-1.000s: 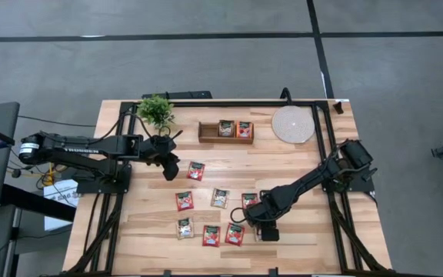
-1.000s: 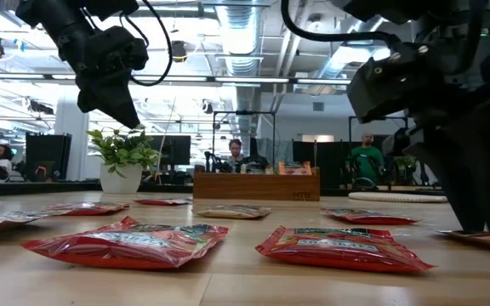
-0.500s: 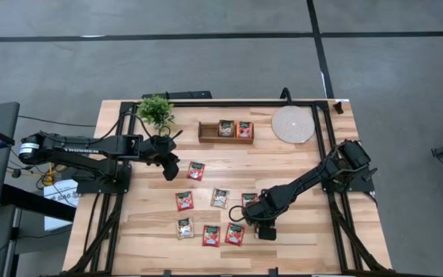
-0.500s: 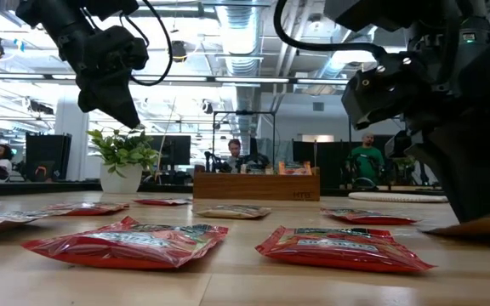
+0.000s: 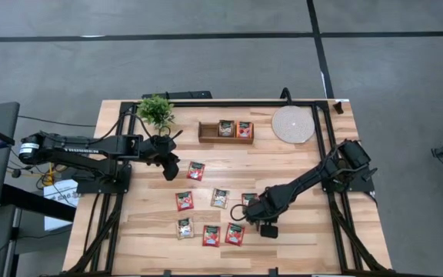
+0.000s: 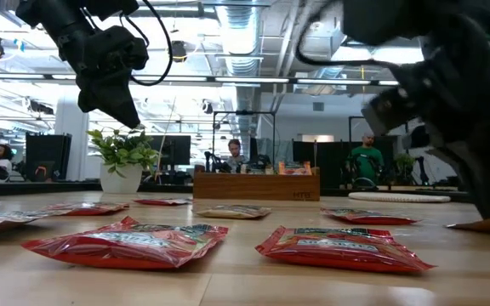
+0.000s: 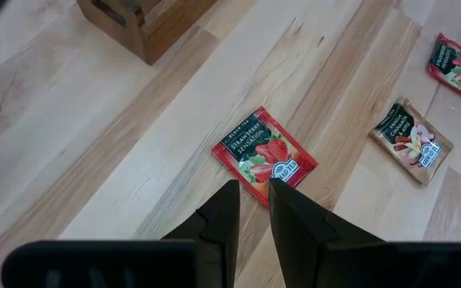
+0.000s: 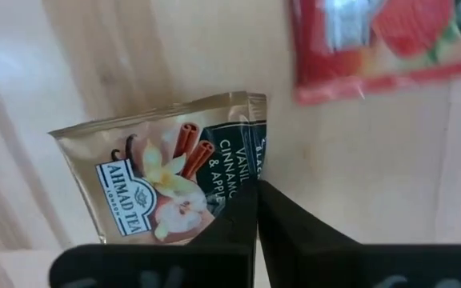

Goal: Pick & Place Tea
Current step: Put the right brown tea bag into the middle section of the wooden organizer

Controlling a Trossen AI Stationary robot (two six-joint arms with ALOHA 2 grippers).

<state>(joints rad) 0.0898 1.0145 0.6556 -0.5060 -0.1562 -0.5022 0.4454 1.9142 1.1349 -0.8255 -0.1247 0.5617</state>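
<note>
Right wrist view: vanilla tea packet point(image 8: 166, 180) pinched between right gripper point(image 8: 254, 210) jaws

Grey floor point(image 5: 206, 69) with dark seams; ceiling ducts point(image 6: 243, 38), strip lights, monitors point(image 6: 45, 153), people at desks.

right gripper point(image 6: 475, 119) motion-blurred in low view, cut by frame edge; red tea packet point(image 8: 374, 44) blurred and cropped in right wrist view; wooden box point(image 7: 146, 24) cropped in left wrist view; packet labels unreadable from above
</note>
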